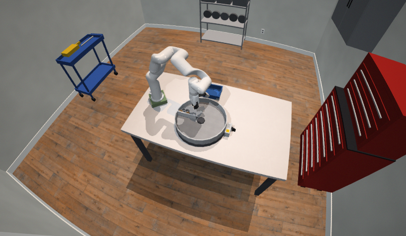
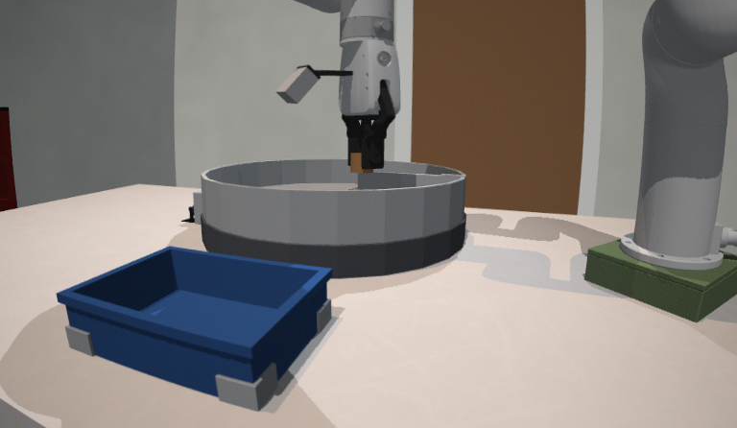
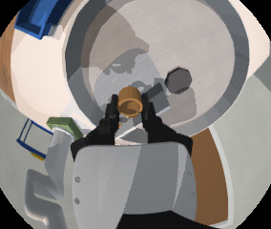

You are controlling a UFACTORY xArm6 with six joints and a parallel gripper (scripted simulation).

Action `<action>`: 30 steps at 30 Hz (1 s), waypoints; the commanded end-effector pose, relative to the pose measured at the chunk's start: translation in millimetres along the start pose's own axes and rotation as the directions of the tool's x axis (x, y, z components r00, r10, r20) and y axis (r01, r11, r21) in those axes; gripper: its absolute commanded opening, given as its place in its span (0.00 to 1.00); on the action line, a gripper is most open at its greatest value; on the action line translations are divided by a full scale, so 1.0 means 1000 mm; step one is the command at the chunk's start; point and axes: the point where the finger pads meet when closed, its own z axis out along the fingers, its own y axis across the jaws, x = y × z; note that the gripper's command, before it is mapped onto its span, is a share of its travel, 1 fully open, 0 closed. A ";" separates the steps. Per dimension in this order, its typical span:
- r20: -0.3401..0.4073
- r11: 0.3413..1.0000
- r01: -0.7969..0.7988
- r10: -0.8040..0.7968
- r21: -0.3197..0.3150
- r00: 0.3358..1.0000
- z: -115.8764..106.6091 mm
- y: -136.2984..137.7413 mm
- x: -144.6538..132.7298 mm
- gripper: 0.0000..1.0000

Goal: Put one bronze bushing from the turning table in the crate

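My gripper (image 2: 363, 163) is shut on a bronze bushing (image 2: 356, 162) and holds it just above the rim of the grey turning table (image 2: 332, 211). In the wrist view the bronze bushing (image 3: 131, 101) sits between the black fingers, above the table's disc (image 3: 157, 52). The table's dark centre hub is on the disc to the right of the fingers; it also shows in the top view (image 1: 200, 119). More small bushings (image 1: 186, 111) lie by a grey divider bar on the disc. The blue crate (image 2: 198, 315) stands empty on the white work table, apart from the turning table.
The arm's base sits on a green block (image 2: 665, 279) at the table's side. A small control box (image 1: 229, 128) is fixed beside the turning table. A blue cart (image 1: 86, 64), a shelf (image 1: 224, 11) and a red tool chest (image 1: 353, 125) stand off the table.
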 end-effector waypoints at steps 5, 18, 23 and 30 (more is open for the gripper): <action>-0.002 1.000 0.000 0.000 -0.002 1.000 -0.023 0.001 0.000 0.00; -0.002 1.000 0.000 0.000 -0.002 1.000 -0.025 0.001 0.000 0.00; -0.002 1.000 0.000 0.000 -0.002 1.000 -0.025 0.000 0.001 0.00; -0.002 1.000 0.000 0.000 -0.002 1.000 -0.025 -0.010 0.015 0.00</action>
